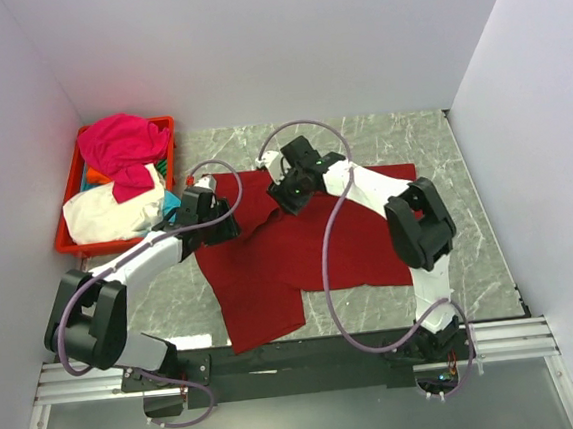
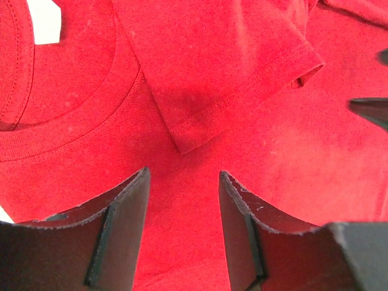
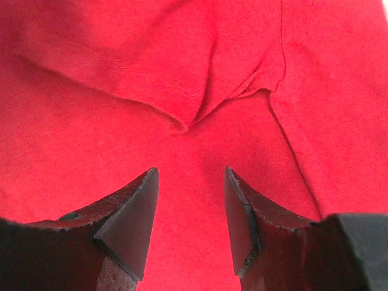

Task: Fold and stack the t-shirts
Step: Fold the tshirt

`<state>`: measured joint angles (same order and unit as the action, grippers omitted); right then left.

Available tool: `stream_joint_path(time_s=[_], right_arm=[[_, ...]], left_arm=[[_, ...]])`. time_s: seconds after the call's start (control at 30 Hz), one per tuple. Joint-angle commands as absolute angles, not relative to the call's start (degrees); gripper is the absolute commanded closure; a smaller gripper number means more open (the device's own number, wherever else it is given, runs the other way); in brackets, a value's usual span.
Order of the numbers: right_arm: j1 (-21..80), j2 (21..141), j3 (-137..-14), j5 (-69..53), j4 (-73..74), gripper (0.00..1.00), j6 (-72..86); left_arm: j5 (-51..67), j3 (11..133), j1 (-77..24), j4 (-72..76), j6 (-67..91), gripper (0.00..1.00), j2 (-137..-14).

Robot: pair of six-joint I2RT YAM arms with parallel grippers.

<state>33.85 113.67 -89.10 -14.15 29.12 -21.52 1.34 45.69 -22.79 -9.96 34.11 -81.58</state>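
Found the dark red t-shirt (image 1: 290, 259) lying spread, rumpled and partly lapped over itself, on the marble tabletop (image 1: 465, 189) between the two arms. Saw the left jaws parted partway over its left edge, gripping nothing. Noted in the left wrist view a sleeve (image 2: 242, 85) folded across the cloth beside the collar (image 2: 60, 130). Saw the right jaws parted about as far over the shirt's far part, also holding nothing, with a creased fold (image 3: 182, 118) just ahead of them. Spotted a red crate (image 1: 68, 246) at the far left, heaped with a magenta t-shirt (image 1: 120, 149) above a cream-white t-shirt (image 1: 106, 215), with orange (image 1: 98, 177) and cyan (image 1: 170, 201) cloth showing beside them.
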Motion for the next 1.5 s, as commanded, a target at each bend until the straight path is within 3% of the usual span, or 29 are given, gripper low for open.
stream_joint_path(time_s=[0.0,0.47,0.93,1.23,1.47], right_arm=[[34.71,115.48,-92.9,-10.55,28.91,0.46,-16.79],[36.56,121.72,-98.52,-12.3,31.02,0.46,-13.54],[37.18,124.8,-99.93,-10.29,31.82,0.52,-12.31],[37.18,126.3,-100.72,-10.2,32.7,0.68,-12.3],[37.0,123.23,-99.06,-7.04,32.35,0.91,-13.01]], left_arm=[[2.11,45.18,-22.76,-6.86,33.75,0.46,-79.37],[4.83,49.39,-22.85,-6.5,32.43,0.54,-89.03],[4.31,52.82,-23.64,-6.68,31.99,0.55,-94.74],[3.08,54.84,-23.64,-7.21,31.64,0.62,-99.14],[2.37,54.84,-23.64,-8.0,31.46,0.74,-99.67]])
